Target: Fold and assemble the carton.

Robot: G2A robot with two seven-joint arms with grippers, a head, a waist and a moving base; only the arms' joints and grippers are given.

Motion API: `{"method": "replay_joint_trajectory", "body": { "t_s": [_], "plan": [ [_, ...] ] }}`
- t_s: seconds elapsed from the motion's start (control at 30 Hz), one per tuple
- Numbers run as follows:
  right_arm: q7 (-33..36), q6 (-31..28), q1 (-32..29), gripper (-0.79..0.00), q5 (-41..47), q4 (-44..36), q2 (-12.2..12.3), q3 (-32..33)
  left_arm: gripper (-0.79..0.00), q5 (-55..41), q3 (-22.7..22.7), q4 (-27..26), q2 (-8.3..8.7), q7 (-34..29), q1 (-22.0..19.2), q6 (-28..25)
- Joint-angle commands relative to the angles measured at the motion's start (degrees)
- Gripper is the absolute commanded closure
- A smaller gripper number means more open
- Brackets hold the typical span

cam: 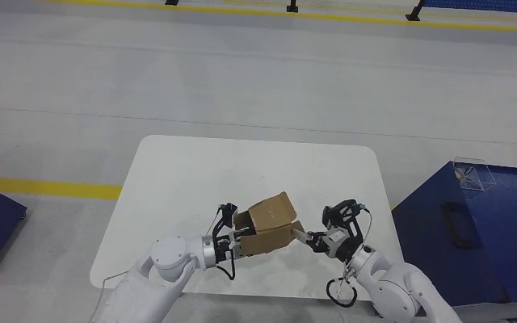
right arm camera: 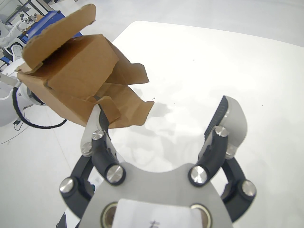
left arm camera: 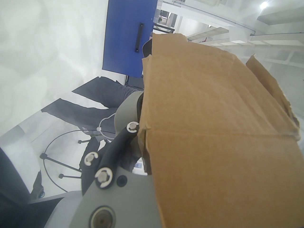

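Note:
A brown cardboard carton (cam: 271,222) hangs partly folded just above the front of the white table (cam: 242,169), its flaps loose. My left gripper (cam: 233,238) is at the carton's left end and shut on its wall. In the left wrist view the carton (left arm camera: 213,131) is close up, and one black finger (left arm camera: 123,138) runs behind its edge. My right gripper (cam: 305,237) is at the carton's right end, open. In the right wrist view, this gripper (right arm camera: 161,105) has one finger (right arm camera: 97,117) touching a hanging flap of the carton (right arm camera: 78,77), the other finger free.
A blue cabinet (cam: 468,234) stands off the table's right edge, with a clear plastic holder (cam: 475,172) on its far end. The table's back half (right arm camera: 213,60) is bare. Yellow floor lines run past the table on the left.

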Motion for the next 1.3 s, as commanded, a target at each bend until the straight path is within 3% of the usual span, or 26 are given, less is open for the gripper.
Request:
{"method": "replay_joint_trajectory", "body": {
  "t_s": [0.0, 0.37, 0.53, 0.7, 0.93, 1.27],
  "plan": [
    [-0.1, -0.22, 0.15, -0.785, -0.37, -0.26, -0.11, -0.82, 0.0, 0.05, 0.05, 0.04, -0.02, -0.07, -0.01, -0.06],
    [-4.38, 3.77, 0.69, -0.785, -5.15, 0.68, -0.66, -0.99, 0.0, -0.04, -0.05, 0.13, -0.01, -0.91, 0.21, -0.17],
    [-8.24, 10.41, 1.43, -0.785, -12.77, 1.45, -1.13, -1.88, 0.0, 0.02, -0.08, -0.02, 0.0, -0.95, 0.42, -0.21],
    [-10.55, 18.08, 4.16, -0.785, -23.36, 3.81, -2.12, -6.95, 0.0, 0.25, 0.14, -0.42, -0.02, -1.06, 0.54, -0.12],
    [-11.69, 14.87, 8.42, -0.785, -29.76, 7.55, -2.9, -10.71, 0.0, 0.66, 0.31, -1.0, 0.03, -2.71, 0.45, -0.53],
    [-11.62, 12.84, 5.48, -0.785, -34.51, 4.75, -3.12, -10.86, 0.0, -0.5, -0.19, -0.42, -0.02, -1.96, 0.49, -0.26]
  ]
}}
